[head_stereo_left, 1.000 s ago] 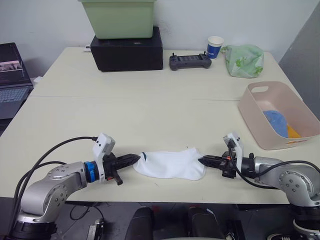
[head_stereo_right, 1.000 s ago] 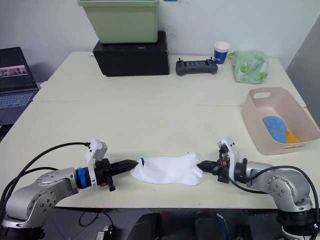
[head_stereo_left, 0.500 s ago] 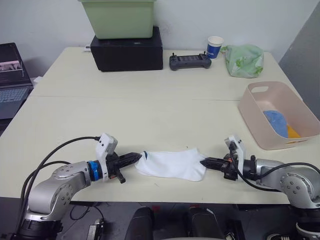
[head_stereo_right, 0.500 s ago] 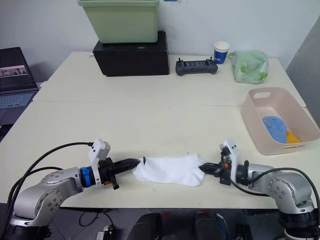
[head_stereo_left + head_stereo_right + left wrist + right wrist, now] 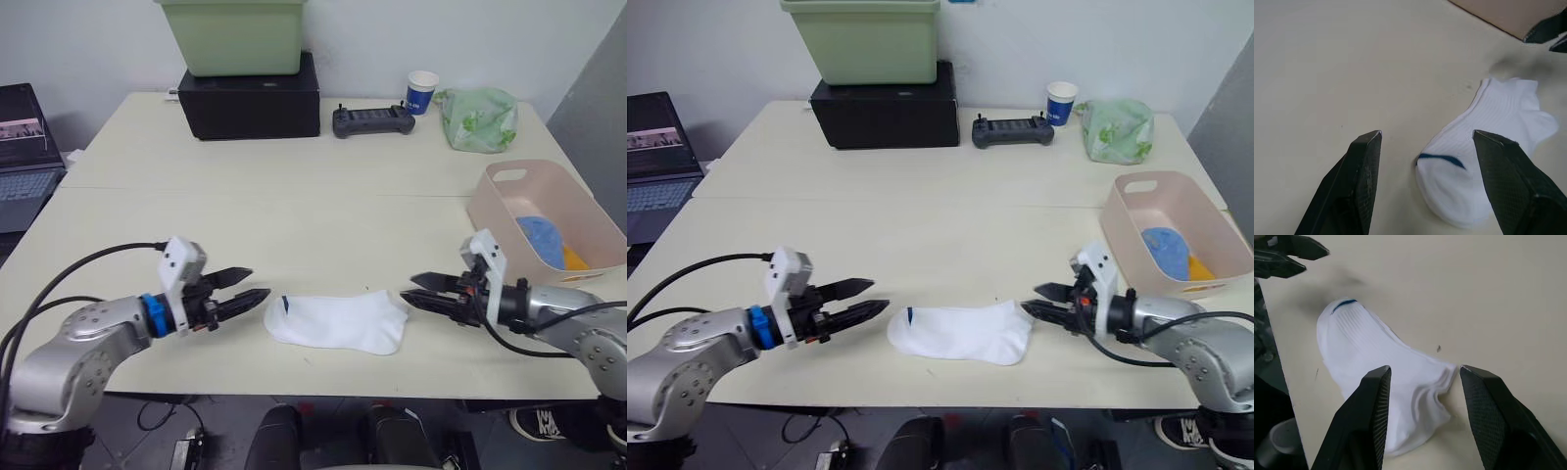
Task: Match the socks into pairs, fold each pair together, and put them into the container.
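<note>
A white sock pair [image 5: 338, 320] with a dark mark lies flat near the table's front edge, free of both grippers. My left gripper [image 5: 251, 286] stands open just left of the sock's marked end, a small gap apart. My right gripper [image 5: 415, 288] stands open just right of the sock's other end. In the left wrist view the white socks [image 5: 1484, 147] lie ahead between the spread fingers [image 5: 1359, 171]; in the right wrist view they [image 5: 1386, 382] lie the same way. The pink container [image 5: 549, 227] at the right holds a light blue sock [image 5: 541, 239] and an orange sock [image 5: 574, 258].
A black box [image 5: 250, 98] with a light green bin [image 5: 235, 34] on top stands at the back. A game controller [image 5: 370, 120], a paper cup [image 5: 421, 91] and a pale green bag [image 5: 477, 117] line the far edge. A laptop [image 5: 22, 147] sits left of the table.
Both grippers, shut on the white socks' two ends a second ago, have opened and drawn back outward. The socks now lie released on the table.
</note>
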You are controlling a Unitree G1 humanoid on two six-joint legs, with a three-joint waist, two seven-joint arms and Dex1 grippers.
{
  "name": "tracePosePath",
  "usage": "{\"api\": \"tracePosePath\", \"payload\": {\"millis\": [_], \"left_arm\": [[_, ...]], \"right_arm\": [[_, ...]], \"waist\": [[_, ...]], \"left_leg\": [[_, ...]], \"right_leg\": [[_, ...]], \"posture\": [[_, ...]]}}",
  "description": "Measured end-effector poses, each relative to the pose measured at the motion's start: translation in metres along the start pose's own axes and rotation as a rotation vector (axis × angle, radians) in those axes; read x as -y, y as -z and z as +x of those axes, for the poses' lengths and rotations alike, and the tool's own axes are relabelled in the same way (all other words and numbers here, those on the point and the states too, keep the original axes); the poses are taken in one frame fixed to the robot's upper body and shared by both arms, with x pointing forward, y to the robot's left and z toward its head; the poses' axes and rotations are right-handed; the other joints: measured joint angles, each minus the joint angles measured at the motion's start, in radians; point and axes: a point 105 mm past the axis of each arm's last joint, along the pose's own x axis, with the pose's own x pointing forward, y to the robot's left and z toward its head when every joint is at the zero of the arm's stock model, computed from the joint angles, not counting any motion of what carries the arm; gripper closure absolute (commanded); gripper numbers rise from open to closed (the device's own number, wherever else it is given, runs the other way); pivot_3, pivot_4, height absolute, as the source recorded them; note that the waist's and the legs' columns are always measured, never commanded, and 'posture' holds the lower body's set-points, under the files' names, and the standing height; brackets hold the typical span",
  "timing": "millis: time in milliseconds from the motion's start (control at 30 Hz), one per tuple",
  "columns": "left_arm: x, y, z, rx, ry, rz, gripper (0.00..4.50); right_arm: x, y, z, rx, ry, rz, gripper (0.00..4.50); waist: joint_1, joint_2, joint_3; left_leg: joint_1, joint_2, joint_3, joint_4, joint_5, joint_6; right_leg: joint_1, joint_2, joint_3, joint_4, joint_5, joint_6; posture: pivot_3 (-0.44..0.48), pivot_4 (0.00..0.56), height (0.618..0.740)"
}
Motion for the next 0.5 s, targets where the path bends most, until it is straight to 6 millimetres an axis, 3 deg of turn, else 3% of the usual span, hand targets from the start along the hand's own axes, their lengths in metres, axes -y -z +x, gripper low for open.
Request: {"api": "tracePosePath", "payload": {"millis": [100, 233, 300, 367, 500], "left_arm": [[0.013, 0.002, 0.02, -0.006, 0.069, 0.104, 2.63], [0.026, 0.018, 0.041, -0.032, 0.142, 0.198, 3.92], [0.023, 0.032, 0.048, -0.066, 0.14, 0.23, 4.44], [0.016, 0.048, 0.048, -0.115, 0.116, 0.248, 4.44], [0.01, 0.06, 0.043, -0.125, 0.094, 0.28, 4.44]], "right_arm": [[-0.014, 0.003, 0.02, -0.004, -0.079, -0.122, 3.03], [-0.02, 0.021, 0.047, -0.016, -0.128, -0.264, 4.47], [-0.018, 0.04, 0.057, -0.06, -0.14, -0.305, 4.5], [-0.012, 0.06, 0.058, -0.108, -0.135, -0.323, 4.5], [-0.001, 0.065, 0.045, -0.118, -0.126, -0.405, 4.5]], "waist": [[0.0, 0.0, 0.0], [0.0, 0.0, 0.0], [0.0, 0.0, 0.0], [0.001, 0.0, 0.0], [0.001, 0.0, 0.0]], "left_leg": [[0.0, 0.0, 0.0, 0.0, 0.0, 0.0], [0.0, 0.0, 0.0, 0.0, 0.0, 0.0], [0.001, 0.0, 0.0, 0.001, 0.0, 0.0], [0.0, -0.001, 0.001, 0.001, 0.0, 0.0], [0.001, 0.0, 0.0, 0.001, 0.0, 0.0]], "right_leg": [[0.0, 0.0, 0.0, -0.001, 0.0, 0.0], [0.0, 0.0, 0.0, 0.0, 0.0, 0.0], [0.0, 0.0, 0.0, 0.0, 0.0, 0.0], [0.0, 0.0, 0.0, 0.0, 0.0, 0.0], [0.002, -0.001, -0.001, 0.0, 0.0, 0.0]], "posture": [[0.0, 0.15, 0.74], [0.0, 0.15, 0.74], [0.0, 0.15, 0.74], [0.0, 0.15, 0.74], [0.0, 0.15, 0.74]]}}
